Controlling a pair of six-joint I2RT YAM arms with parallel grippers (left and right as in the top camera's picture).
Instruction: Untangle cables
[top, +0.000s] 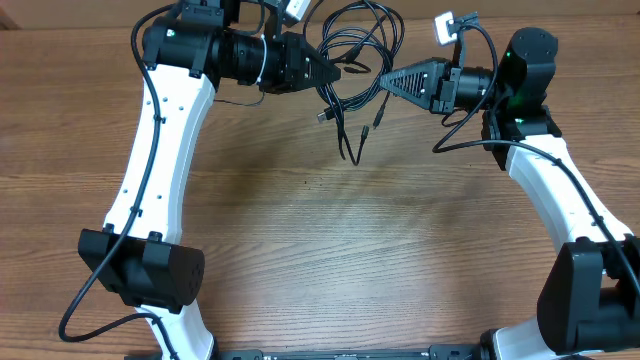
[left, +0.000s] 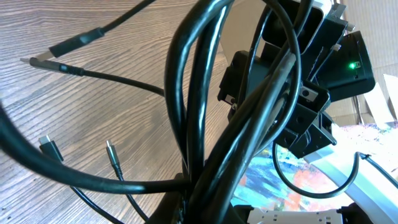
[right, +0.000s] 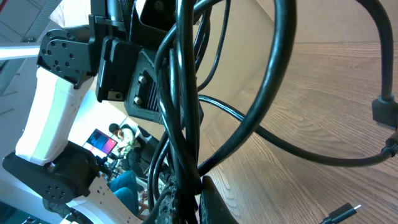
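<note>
Both arms' fingers (top: 316, 68) seemingly clamp the cables (top: 344, 122), strung between them.

1. Left arm (top: 165, 150) runs up the table, elbow bent right; left gripper (top: 334, 72) points right, clamped on the cables (top: 327, 97).
2. Right arm (top: 553, 190) bent left; right gripper (top: 386, 80) points left, clamped on same cables, facing the left gripper, close.

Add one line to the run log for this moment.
left gripper: shut on cables | right gripper: shut on cables | cables: one tangled bundle between both, plug ends loose
</note>
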